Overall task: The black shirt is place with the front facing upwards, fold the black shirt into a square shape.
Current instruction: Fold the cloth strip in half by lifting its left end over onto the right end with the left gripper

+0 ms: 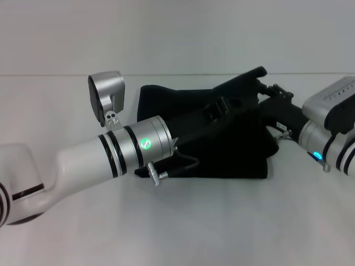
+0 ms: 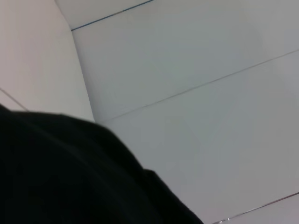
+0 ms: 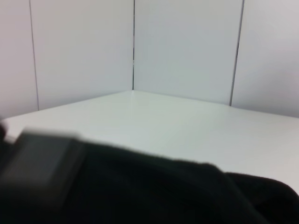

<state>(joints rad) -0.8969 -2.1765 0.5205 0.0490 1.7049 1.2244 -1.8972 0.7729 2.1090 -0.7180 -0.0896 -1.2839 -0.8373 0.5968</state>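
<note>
The black shirt (image 1: 233,158) lies on the white table (image 1: 183,221) as a folded dark bundle, roughly rectangular, with no lettering showing. My left arm reaches across it from the near left, and the left gripper (image 1: 245,106) sits over the shirt's far right part. My right gripper (image 1: 275,93) comes in from the right, close beside the left one at the same far right edge. Black fabric (image 2: 70,177) fills one corner of the left wrist view, and black fabric (image 3: 154,191) also runs along one edge of the right wrist view.
The left arm's silver wrist joint (image 1: 147,145) and a loose cable (image 1: 172,166) hang over the shirt's near left side. A grey camera housing (image 1: 106,94) stands above the arm. White wall panels (image 3: 187,46) close off the back of the table.
</note>
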